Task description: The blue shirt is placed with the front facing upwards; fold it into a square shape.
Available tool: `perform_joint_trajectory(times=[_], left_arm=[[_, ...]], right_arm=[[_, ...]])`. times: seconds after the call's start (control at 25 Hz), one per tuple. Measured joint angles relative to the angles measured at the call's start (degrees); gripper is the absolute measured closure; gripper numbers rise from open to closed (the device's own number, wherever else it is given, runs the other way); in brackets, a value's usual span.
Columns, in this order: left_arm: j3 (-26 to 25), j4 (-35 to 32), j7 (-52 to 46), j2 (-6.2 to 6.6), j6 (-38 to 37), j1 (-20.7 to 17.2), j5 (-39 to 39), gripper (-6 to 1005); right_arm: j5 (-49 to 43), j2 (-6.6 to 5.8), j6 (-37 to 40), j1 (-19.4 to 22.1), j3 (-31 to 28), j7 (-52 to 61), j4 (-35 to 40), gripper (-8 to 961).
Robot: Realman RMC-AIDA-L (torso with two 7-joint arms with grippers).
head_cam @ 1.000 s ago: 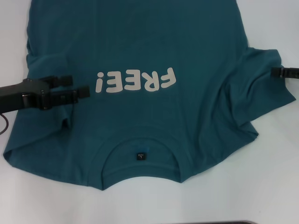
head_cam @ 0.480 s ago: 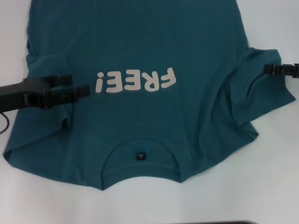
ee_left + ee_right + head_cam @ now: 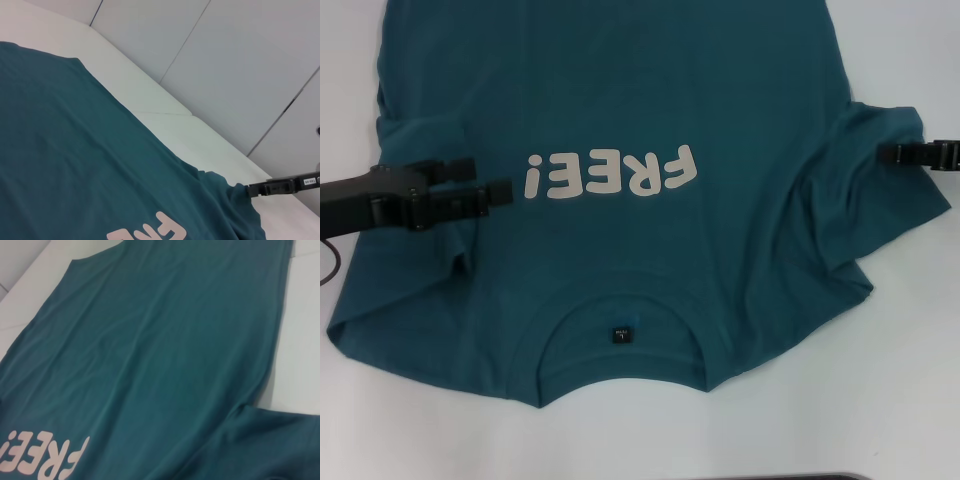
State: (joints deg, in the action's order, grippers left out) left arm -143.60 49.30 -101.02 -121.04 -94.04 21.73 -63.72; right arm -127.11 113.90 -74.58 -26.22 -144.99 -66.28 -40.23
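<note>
The blue shirt lies flat on the white table, front up, collar toward me. Its off-white "FREE!" print and small dark neck label both show. The left sleeve is folded in over the body. The right sleeve is spread out and wrinkled. My left gripper is open and empty over the folded left sleeve, beside the print. My right gripper is at the outer edge of the right sleeve; it also shows in the left wrist view, with its tip at the sleeve's edge. The right wrist view shows the shirt body.
Bare white table surrounds the shirt on the right and near sides. The shirt's hem runs out of view at the far side. A pale panelled wall stands behind the table. A dark cable hangs by my left arm.
My right gripper moved a little inward to the right sleeve's edge, then slightly further inward. My left gripper shifted very slightly. The shirt has not moved.
</note>
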Motion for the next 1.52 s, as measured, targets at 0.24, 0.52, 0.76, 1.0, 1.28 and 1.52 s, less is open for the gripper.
perform_joint_trajectory(times=[0.24, 0.52, 0.76, 1.0, 1.28, 1.52], left_arm=[[-0.07, 0.0, 0.41, 0.09, 0.0, -0.22, 0.0, 91], [-0.17, 0.0, 0.54, 0.1, -0.01, -0.3, 0.0, 92], [-0.21, 0.0, 0.56, 0.1, -0.01, -0.37, 0.0, 91], [-0.26, 0.0, 0.56, -0.05, -0.01, -0.31, 0.0, 91], [-0.28, 0.0, 0.23, -0.29, -0.01, 0.0, 0.0, 92], [-0.28, 0.0, 0.06, -0.55, -0.01, 0.0, -0.17, 92]], right_arm=[[0.31, -0.03, -0.03, 0.14, -0.37, 0.56, 0.0, 537], [0.38, -0.08, -0.05, 0.54, -1.51, 0.6, -0.03, 854], [0.38, -0.34, -0.04, 1.27, -2.45, 0.62, -0.03, 909], [0.37, -0.8, -0.56, 2.26, -4.95, 0.63, -0.33, 941], [0.37, -1.59, -1.25, 2.82, -7.11, 0.58, -0.73, 925], [0.37, -2.25, -2.1, 2.84, -7.71, 0.57, -1.56, 911]])
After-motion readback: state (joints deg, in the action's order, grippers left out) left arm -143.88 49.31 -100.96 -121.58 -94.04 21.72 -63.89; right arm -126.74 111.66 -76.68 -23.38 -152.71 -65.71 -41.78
